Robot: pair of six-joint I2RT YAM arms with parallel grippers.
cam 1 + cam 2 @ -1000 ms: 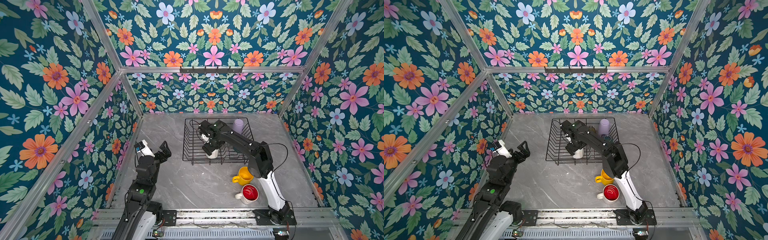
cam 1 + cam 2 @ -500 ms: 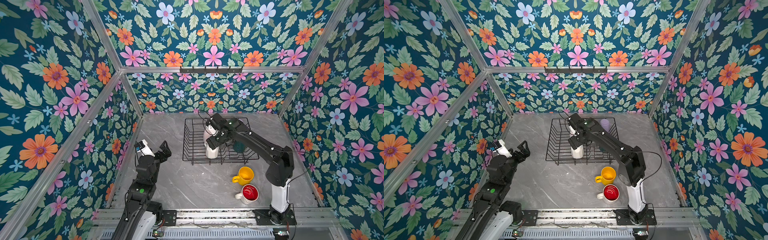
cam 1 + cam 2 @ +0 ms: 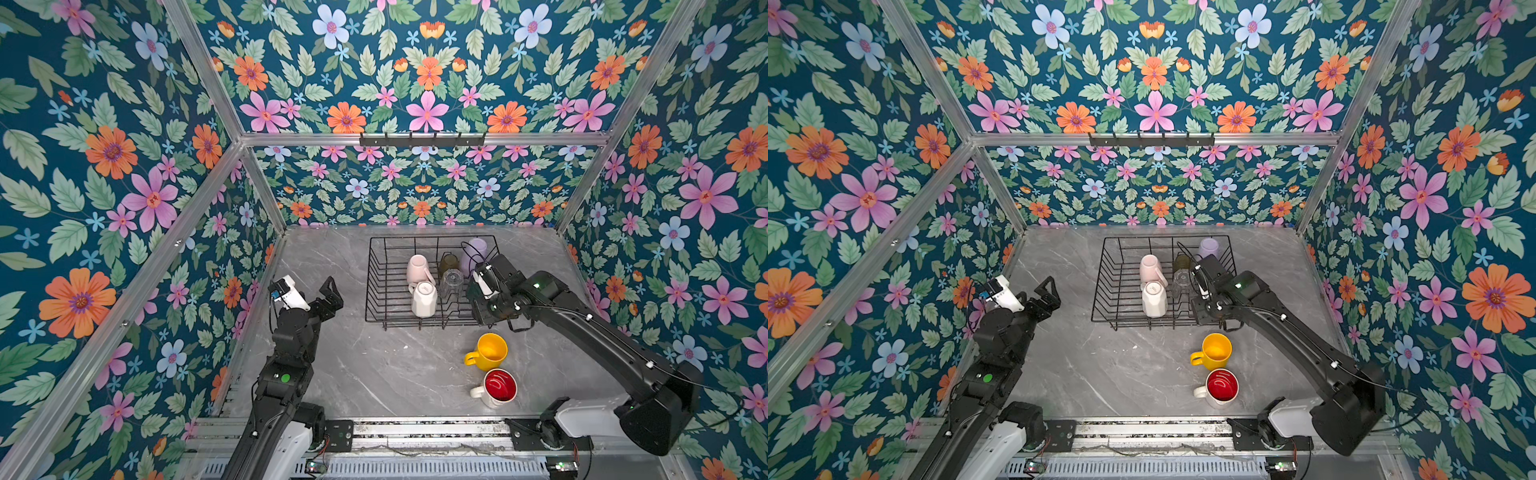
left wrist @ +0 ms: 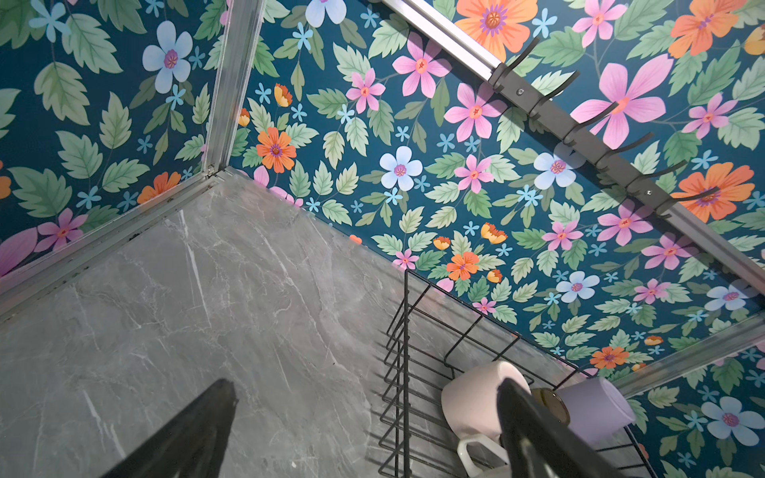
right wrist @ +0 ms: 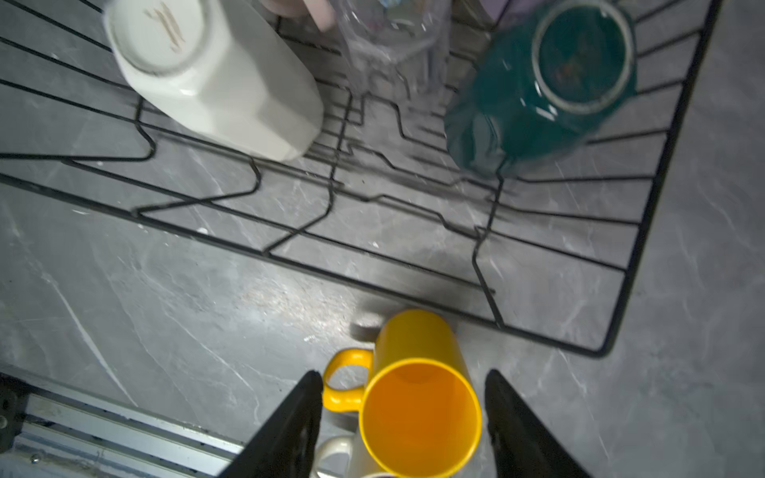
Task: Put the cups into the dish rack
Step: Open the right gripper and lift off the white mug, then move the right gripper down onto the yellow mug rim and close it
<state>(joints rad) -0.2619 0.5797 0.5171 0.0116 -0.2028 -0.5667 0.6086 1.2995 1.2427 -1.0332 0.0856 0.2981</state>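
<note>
Right gripper point(image 5: 402, 374) jaws parted, yellow mug point(image 5: 418, 414) framed between them, untouched

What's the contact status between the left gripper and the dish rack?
Apart. In a top view, a strip of bare table lies between the open left gripper and the dish rack, at its left wall.

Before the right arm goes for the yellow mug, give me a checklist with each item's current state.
1. Right gripper empty, jaws apart: ok.
2. Yellow mug upright on the table, mouth up: ok.
3. Gap between it and the red-lined mug: cannot tell; they stand very close together.
4. Free room in the dish rack, on the side nearer the left arm: ok.
5. Left gripper open, apart from the rack: ok.
</note>
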